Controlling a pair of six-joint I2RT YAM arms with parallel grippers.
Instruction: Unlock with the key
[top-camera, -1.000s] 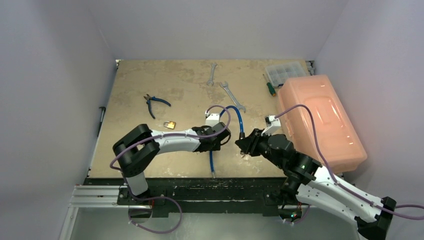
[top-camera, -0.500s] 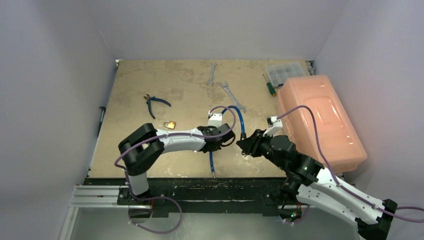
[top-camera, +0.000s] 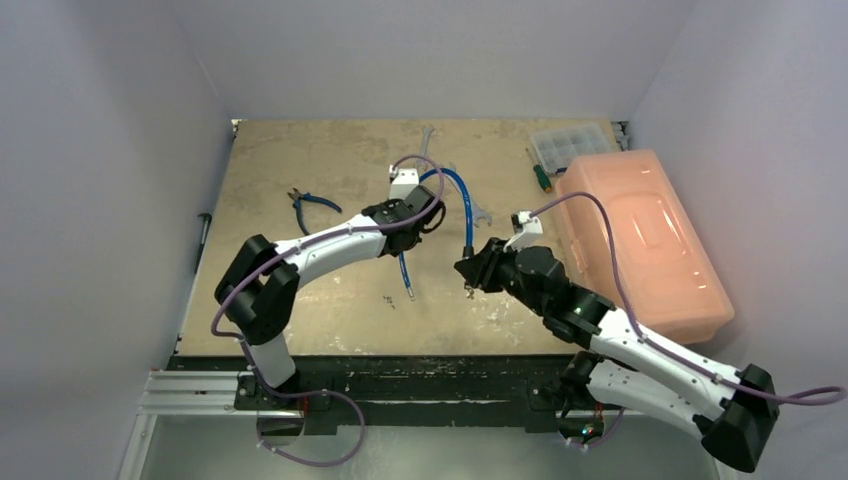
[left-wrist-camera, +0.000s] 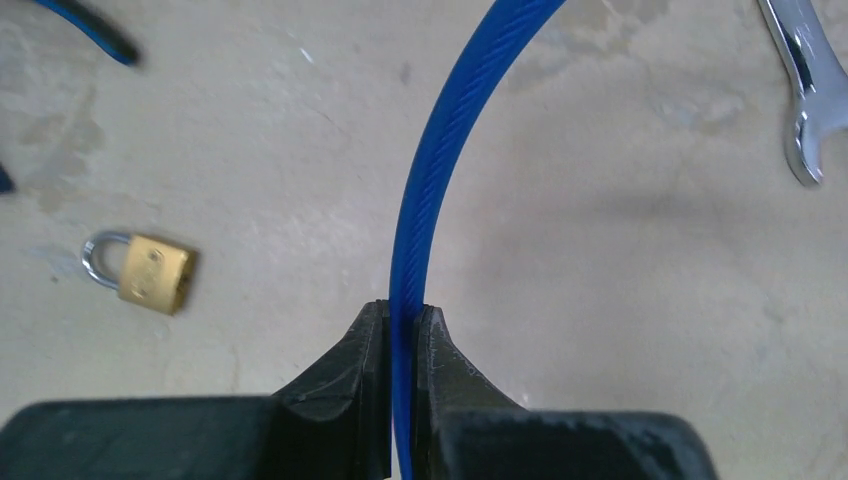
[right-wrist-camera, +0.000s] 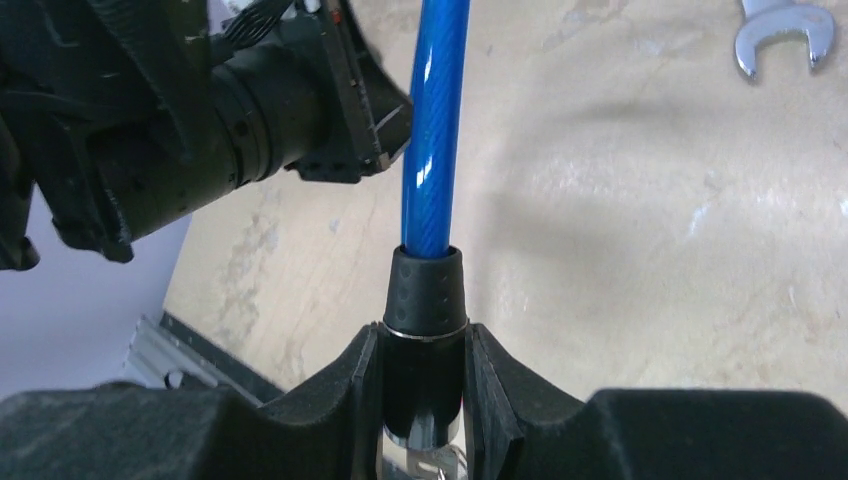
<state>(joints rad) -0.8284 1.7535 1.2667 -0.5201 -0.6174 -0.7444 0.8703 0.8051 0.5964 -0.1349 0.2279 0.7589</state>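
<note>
The orange box (top-camera: 640, 240) sits at the right of the table (top-camera: 290, 150) with its lid on. Its walls are cloudy, so what is in it cannot be made out. Just beyond it, at the far right, is a clear organiser (top-camera: 572, 143) split into small cells, whose contents are too small to tell. A green-handled screwdriver (top-camera: 541, 178) lies just left of the box's far corner.

The left gripper (left-wrist-camera: 400, 320) is clamped on the blue cable (left-wrist-camera: 430, 170) partway along it. From there the cable arcs up and over to the right gripper (right-wrist-camera: 422, 338), whose fingers are pressed tight on the black cap (right-wrist-camera: 426, 290) at the cable's end. The cable's other end hangs below the left gripper, toward the near side.

A tiny thing lies on the bare table just left of that hanging end, near the near edge. It looks like the key (top-camera: 389, 299) but is too small to be sure, and neither gripper touches it.

In the left wrist view the padlock (left-wrist-camera: 150, 272) lies flat on the table, left of the cable and apart from it, shackle pointing left. Any marking on its brass face is too blurred to read.

Blue-handled pliers (top-camera: 310, 205) lie far left. One wrench (top-camera: 425, 140) lies at the far middle, and a second wrench (top-camera: 480, 212) lies beside the cable's arc.
</note>
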